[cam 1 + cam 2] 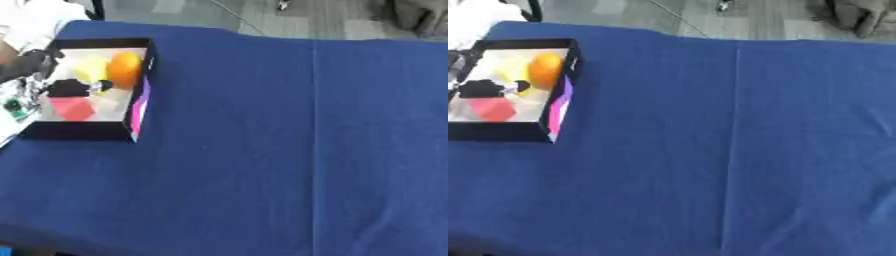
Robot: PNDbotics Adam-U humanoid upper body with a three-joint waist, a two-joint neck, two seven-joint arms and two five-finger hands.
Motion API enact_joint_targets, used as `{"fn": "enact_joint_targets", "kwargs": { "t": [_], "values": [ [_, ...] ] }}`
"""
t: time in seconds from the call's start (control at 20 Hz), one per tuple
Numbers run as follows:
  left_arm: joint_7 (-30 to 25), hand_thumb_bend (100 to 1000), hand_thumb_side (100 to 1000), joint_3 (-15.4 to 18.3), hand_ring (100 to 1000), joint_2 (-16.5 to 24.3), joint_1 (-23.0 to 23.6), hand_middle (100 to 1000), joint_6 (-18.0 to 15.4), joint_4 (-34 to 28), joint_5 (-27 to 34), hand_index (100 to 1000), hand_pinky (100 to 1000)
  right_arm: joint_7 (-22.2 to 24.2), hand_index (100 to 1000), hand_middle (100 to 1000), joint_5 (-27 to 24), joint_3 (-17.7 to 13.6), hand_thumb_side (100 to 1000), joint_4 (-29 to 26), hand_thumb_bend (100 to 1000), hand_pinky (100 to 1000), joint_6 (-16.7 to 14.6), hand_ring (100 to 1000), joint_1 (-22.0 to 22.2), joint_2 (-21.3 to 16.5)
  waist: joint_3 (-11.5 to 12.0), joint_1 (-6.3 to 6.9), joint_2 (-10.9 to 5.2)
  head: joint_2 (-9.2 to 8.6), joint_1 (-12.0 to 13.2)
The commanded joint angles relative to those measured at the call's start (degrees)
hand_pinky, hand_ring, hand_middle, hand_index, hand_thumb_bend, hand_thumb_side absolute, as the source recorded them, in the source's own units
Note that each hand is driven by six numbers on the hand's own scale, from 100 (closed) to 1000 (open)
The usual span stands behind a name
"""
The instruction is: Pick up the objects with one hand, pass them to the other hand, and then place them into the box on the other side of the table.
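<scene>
Reaching into box (140,107), robot hand (26,62)

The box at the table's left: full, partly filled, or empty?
Partly filled. The box holds an orange ball, a yellow thing and a red block; pale floor shows between them.

Blue tabletop (289,150) right of box (83,131) open for passage; box walls, orange (125,69), red block (72,107) crowd interior.
</scene>
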Motion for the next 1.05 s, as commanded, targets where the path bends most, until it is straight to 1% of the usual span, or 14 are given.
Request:
{"fn": "enact_joint_targets", "kwargs": {
  "t": [0.05,0.15,0.2,0.25,0.3,0.35,0.4,0.45,0.5,0.6,0.75,0.8,0.9,1.05],
  "values": [
    [-2.79,742,632,2.16,894,1.46,-0.95,792,2.38,-0.23,-3.80,913,918,-1.79,911,833,-1.14,-1.38,222,-0.55,100,828,0.21,853,-0.01,-2.15,0.06,0.37,-0.83,-0.08,-0.22],
    [-3.13,678,624,3.06,885,1.37,-0.99,793,3.43,-1.15,-3.93,914,912,-2.40,910,832,-1.33,-1.68,220,-0.55,100,827,0.03,852,0.32,-2.27,0.17,0.40,-0.82,0.08,-0.17],
    [-2.96,678,624,3.46,885,1.41,-0.89,793,3.87,-1.88,-3.57,914,912,-2.73,910,832,-1.42,-1.90,220,-0.55,100,827,-0.06,852,0.46,-2.30,0.22,0.41,-0.82,0.16,-0.15],
    [-2.65,601,613,3.79,868,1.49,-0.81,784,4.26,-2.57,-3.12,911,898,-3.02,911,832,-1.51,-2.12,216,-0.55,100,827,-0.09,852,0.57,-2.35,0.24,0.41,-0.82,0.22,-0.13],
    [-1.95,435,632,4.50,841,1.49,-0.85,766,4.61,-3.56,-2.23,899,873,-3.36,911,831,-1.67,-2.49,217,-0.55,100,826,-0.02,852,0.70,-2.44,0.28,0.38,-0.83,0.24,-0.11],
    [-0.41,159,671,5.82,797,1.23,-1.04,737,4.84,-5.22,-0.62,869,831,-3.73,910,830,-1.89,-2.88,219,-0.55,100,826,0.01,852,0.83,-2.55,0.34,0.31,-0.85,0.23,-0.17],
    [2.44,100,747,7.65,762,0.74,-1.31,713,4.56,-7.81,1.67,855,799,-4.14,910,830,-2.15,-3.32,222,-0.55,100,825,-0.03,851,0.95,-2.64,0.44,0.23,-0.87,0.31,-0.32],
    [6.58,100,813,9.82,701,-0.09,-1.45,687,3.71,-11.23,5.06,830,749,-4.58,910,828,-2.59,-3.83,211,-0.55,100,823,-0.17,850,0.98,-2.64,0.58,0.18,-0.88,0.45,-0.51],
    [11.42,100,824,11.79,664,-1.04,-1.23,691,2.20,-14.95,9.81,823,720,-5.06,913,826,-3.31,-4.41,217,-0.55,100,819,-0.46,847,0.93,-2.53,0.70,0.15,-0.85,0.53,-0.76],
    [22.68,100,812,14.52,674,-2.72,-0.01,722,-3.99,-23.21,21.92,842,716,-6.26,917,818,-6.08,-5.79,243,-0.55,100,811,-1.27,839,0.61,-1.97,0.82,0.14,-0.77,0.77,-1.53],
    [36.87,159,829,15.61,717,-5.12,3.28,769,-17.95,-34.84,36.35,895,726,-8.52,926,807,-15.36,-7.60,286,-0.55,100,803,-4.96,828,0.00,-0.84,0.86,0.25,-0.68,1.08,-2.83],
    [38.91,195,838,15.56,749,-6.10,4.03,799,-22.27,-36.52,39.01,925,753,-9.04,933,801,-19.00,-8.02,282,-0.55,100,799,-6.70,822,-0.03,-0.43,0.81,0.26,-0.67,1.04,-3.29],
    [39.09,229,827,15.45,763,-8.64,5.35,810,-30.62,-37.75,41.89,939,769,-9.37,945,795,-26.77,-8.64,290,-0.55,100,792,-10.40,816,0.20,0.56,0.74,0.23,-0.64,0.99,-4.46],
    [37.16,249,816,15.45,765,-12.54,6.90,813,-39.09,-38.10,43.56,935,763,-8.43,950,797,-35.94,-9.33,342,-0.55,100,787,-16.41,816,0.89,2.12,0.80,0.25,-0.65,0.91,-5.71]
  ]
}}
